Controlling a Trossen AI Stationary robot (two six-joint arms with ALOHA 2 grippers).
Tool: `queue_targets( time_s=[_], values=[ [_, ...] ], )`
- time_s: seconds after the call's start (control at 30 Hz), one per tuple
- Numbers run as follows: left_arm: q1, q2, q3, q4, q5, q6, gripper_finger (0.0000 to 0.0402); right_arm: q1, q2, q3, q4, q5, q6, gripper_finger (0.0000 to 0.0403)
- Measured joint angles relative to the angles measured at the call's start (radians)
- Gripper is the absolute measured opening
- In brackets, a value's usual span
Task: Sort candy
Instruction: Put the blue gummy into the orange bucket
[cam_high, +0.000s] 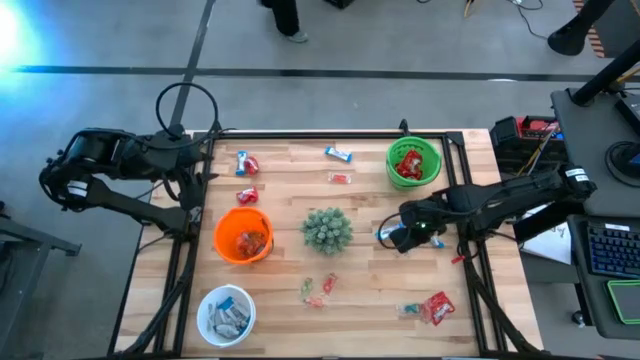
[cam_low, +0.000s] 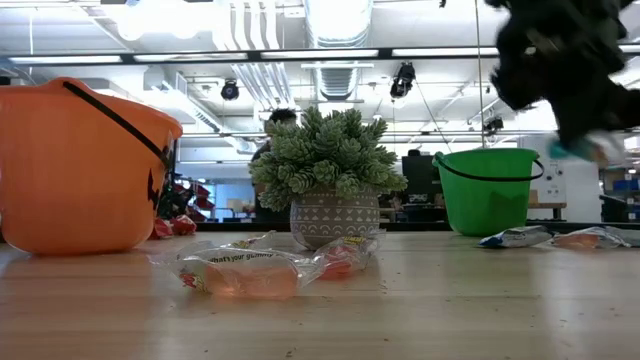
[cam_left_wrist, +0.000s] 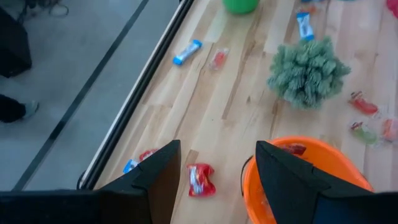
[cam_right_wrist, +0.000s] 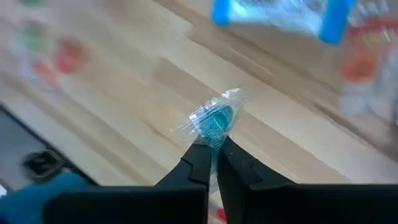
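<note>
- Crinkly clear cellophane with a teal centre is what the right end effector (cam_right_wrist: 216, 151) has pinched: a small teal sweet in a twisted clear wrapper (cam_right_wrist: 213, 121), caught by one wrapper end between the closed tips and lifted off the boards.
- We judge this sweet very light and the film slippery and soft; a hold on the twisted tail alone could let it swing or slide, so a grip nearer the hard centre seems safer.
- Just beside it lies a blue-and-white wrapped bar (cam_right_wrist: 277, 14), flat and probably easy to take across its narrow width.
- Seen from above, the right end effector (cam_high: 397, 236) sits right of the spiky green potted plant (cam_high: 327, 229), on the right half of the surface.
- We see the left end effector (cam_left_wrist: 216, 163) spread open and empty near the far-left edge, over a red packet (cam_left_wrist: 200, 179) beside the orange plastic bucket (cam_high: 243, 236).
- Other targets: a green plastic bucket (cam_high: 414, 162) holding red packets, and a white bowl (cam_high: 226, 315) of pale wrapped pieces.
- Our pale wooden plank surface (cam_high: 370, 290) carries loose sweets scattered all round.
- Beyond it, grey floor, a desk with a keyboard (cam_high: 607, 248), and part of a person at the far side.
</note>
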Motion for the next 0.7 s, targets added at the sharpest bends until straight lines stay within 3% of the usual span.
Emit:
queue_targets(
  time_s=[0.4,0.7],
  values=[
    [-0.002,0.027,0.0,0.266,0.003,0.08,0.019,0.0,0.006,0.248,0.003,0.272,-0.186,0.0009],
    [-0.001,0.08,0.0,0.469,0.291,0.088,0.019,-0.002,0.006,0.372,0.054,0.417,-0.325,0.0008]
  ],
)
